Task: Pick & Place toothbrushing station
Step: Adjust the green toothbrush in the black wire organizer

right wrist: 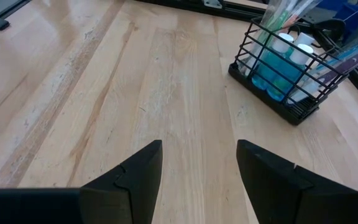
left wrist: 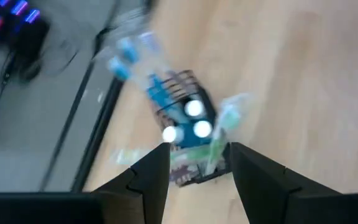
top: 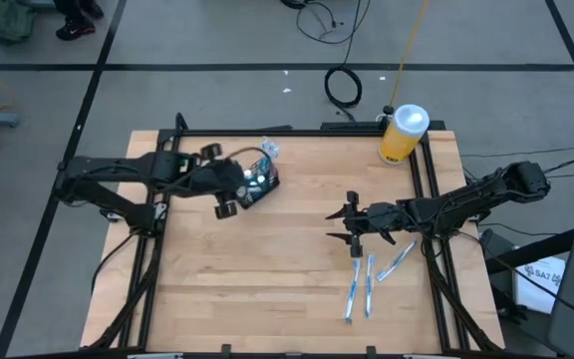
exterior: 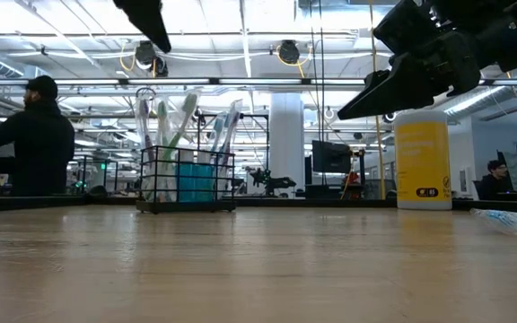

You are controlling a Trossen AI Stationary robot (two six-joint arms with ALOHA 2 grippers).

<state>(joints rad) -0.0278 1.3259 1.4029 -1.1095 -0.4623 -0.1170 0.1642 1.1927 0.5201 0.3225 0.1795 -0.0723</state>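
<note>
The toothbrushing station [top: 262, 176] is a small black wire caddy with toothbrushes and blue bottles in it. It stands on its base on the wooden table at the far left [exterior: 187, 179]. My left gripper [top: 239, 189] hangs open above its near side, touching nothing. In the left wrist view the caddy [left wrist: 185, 124] lies blurred beyond the open fingers [left wrist: 197, 168]. My right gripper [top: 335, 225] hovers open over the table's middle right, pointing toward the caddy [right wrist: 291, 68], and holds nothing [right wrist: 197, 162].
A tall yellow bottle [top: 404, 133] with a white cap stands at the far right corner. Wrapped toothbrushes [top: 367, 284] lie on the table near the front right, under the right arm. A person [exterior: 25, 135] stands in the room beyond the table.
</note>
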